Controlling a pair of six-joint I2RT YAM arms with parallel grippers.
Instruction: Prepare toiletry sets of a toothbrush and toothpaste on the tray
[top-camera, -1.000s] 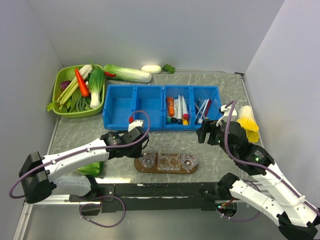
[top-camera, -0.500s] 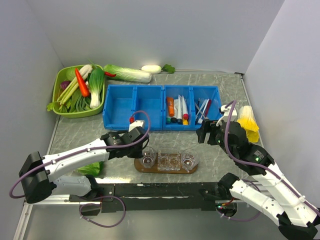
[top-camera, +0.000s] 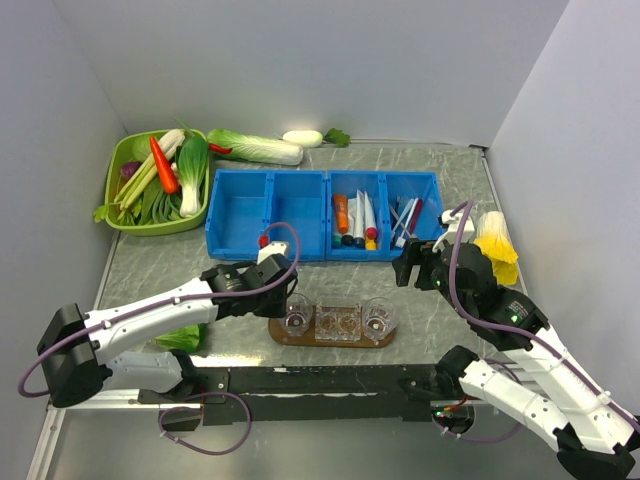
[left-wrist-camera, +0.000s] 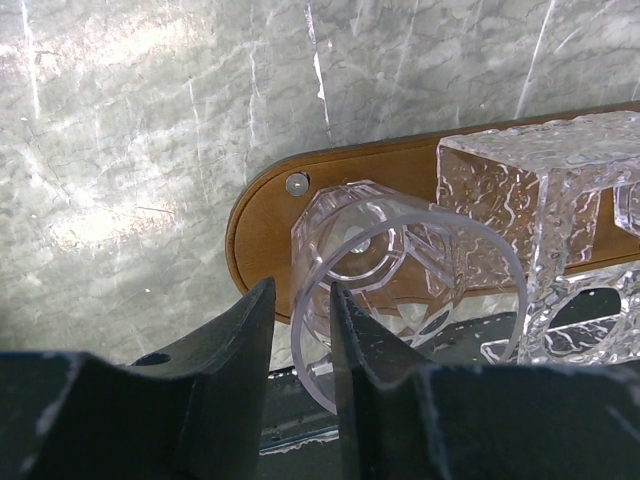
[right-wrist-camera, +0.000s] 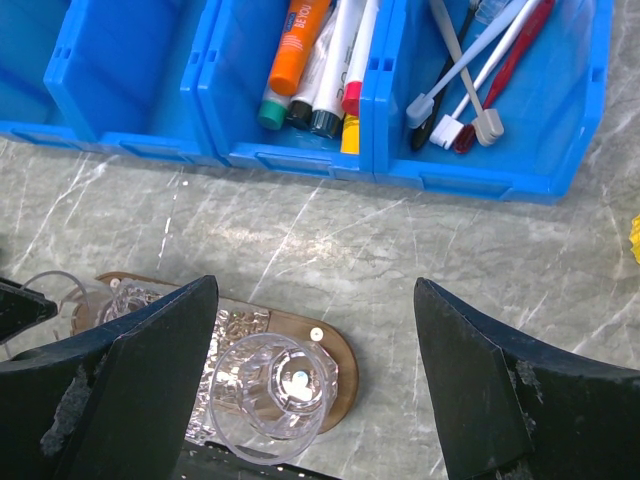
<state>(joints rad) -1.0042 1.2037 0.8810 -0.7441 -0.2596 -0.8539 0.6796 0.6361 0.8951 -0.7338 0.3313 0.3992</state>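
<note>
From above, the tray (top-camera: 330, 343) lies near the front edge of the table, between the two arms. On it stand the left cup (top-camera: 296, 318), a clear holder (top-camera: 337, 320) and the right cup (top-camera: 378, 320). The left gripper (top-camera: 287, 295) is at the left cup, but this view does not show how its fingers stand. The right gripper (top-camera: 410, 268) hangs above the table, behind the right end of the tray and in front of the bins (top-camera: 270, 240). The toothpaste (top-camera: 357, 215) lies in the third compartment, well apart from both grippers. The toothbrushes (top-camera: 405, 215) lie in the fourth one.

The left wrist view gives the detail that is missing from above. The left gripper (left-wrist-camera: 300, 310) is opening around the wall of the left cup (left-wrist-camera: 360, 240), with one finger (left-wrist-camera: 240, 340) outside the rim and the other inside. The cup stands at the rounded end of the tray (left-wrist-camera: 262, 230), just beside the holder (left-wrist-camera: 520, 190). No toothpaste appears here.

In the right wrist view the fingers (right-wrist-camera: 150, 390) of the right gripper (right-wrist-camera: 315, 290) are spread wide and hold nothing. Bare table lies between the tips. The toothpaste (right-wrist-camera: 335, 50) is beyond them in its compartment, beside an orange tube (right-wrist-camera: 297, 30), caps toward the camera. The toothbrushes (right-wrist-camera: 470, 90) lie crossed in the next compartment. Below the fingers stands the right cup (right-wrist-camera: 278, 395) on the end of the tray (right-wrist-camera: 340, 352), and it holds nothing.
</note>
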